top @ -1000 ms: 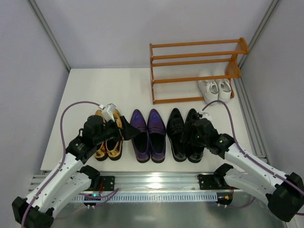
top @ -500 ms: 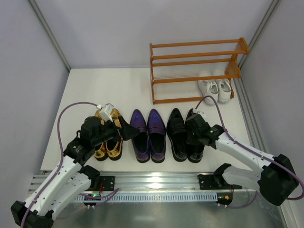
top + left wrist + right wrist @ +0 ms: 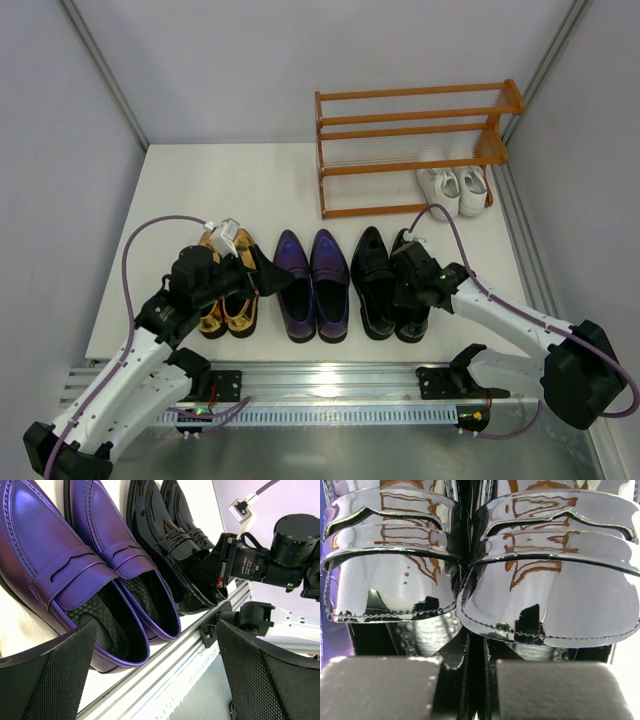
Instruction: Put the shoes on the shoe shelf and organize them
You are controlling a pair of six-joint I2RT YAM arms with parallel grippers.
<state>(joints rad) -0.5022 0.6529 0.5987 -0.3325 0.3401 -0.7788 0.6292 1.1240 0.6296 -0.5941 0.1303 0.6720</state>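
Observation:
Three pairs stand in a row near the front edge: gold loafers [image 3: 226, 310], purple loafers [image 3: 312, 285] and black loafers [image 3: 371, 280]. White sneakers [image 3: 452, 187] sit on the floor under the shoe shelf [image 3: 415, 128] at the back right. My right gripper [image 3: 405, 283] is shut on the black loafers [image 3: 555, 565], pinching their two adjoining inner walls between its fingers [image 3: 380, 687] at the heel openings. My left gripper [image 3: 262, 275] hangs open by the heels of the purple loafers [image 3: 75, 565], holding nothing; its fingers [image 3: 50, 680] frame the table edge.
The shelf's two slatted tiers are bare. A metal rail [image 3: 330, 378] runs along the table's front edge. Grey walls close in left, right and behind. The right arm's body [image 3: 270, 565] shows beyond the black loafers [image 3: 170, 535] in the left wrist view.
My right gripper went from wide open to shut on the black loafers' inner walls, its arm reaching in over them. The left arm shifted slightly and stays open.

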